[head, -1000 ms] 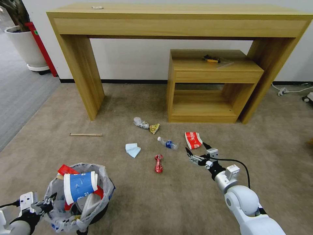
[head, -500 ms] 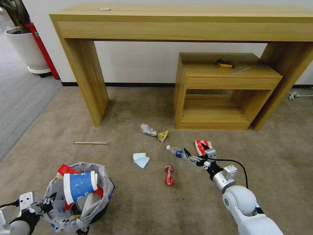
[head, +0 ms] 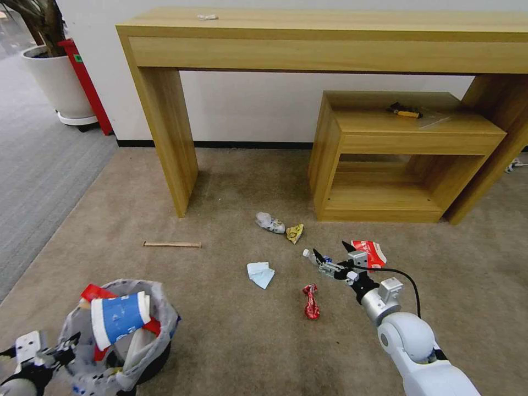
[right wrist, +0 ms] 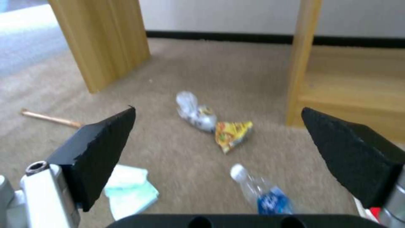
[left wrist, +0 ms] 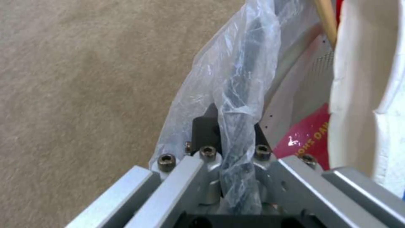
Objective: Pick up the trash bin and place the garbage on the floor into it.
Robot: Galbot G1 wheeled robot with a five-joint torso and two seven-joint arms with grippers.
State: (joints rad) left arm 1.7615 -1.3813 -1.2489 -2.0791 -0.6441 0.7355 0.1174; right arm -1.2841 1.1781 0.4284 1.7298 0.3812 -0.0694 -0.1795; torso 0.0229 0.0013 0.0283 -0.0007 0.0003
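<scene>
Shifted rightward across the head view since a second ago, the litter, with the camera turning and the right gripper [head: 331,257] now poised over the clear plastic bottle with blue label [head: 315,258] rather than beside the red-white carton [head: 369,252], its jaws spread wide. At seven o'clock, nearest, the left gripper [left wrist: 230,139] has its jaws pinching the bag-wrapped rim of the small round black trash bin lined with translucent plastic [head: 118,352], which holds a blue-white paper cup [head: 117,319]. Farther out on the beige short-pile carpet floor [head: 231,341] lie a crushed red can [head: 311,301], a pale blue tissue [head: 260,274], a wooden stick [head: 171,244] at ten o'clock, then a yellow wrapper [head: 295,232] and a crumpled silver wrapper [head: 269,222] toward twelve.
</scene>
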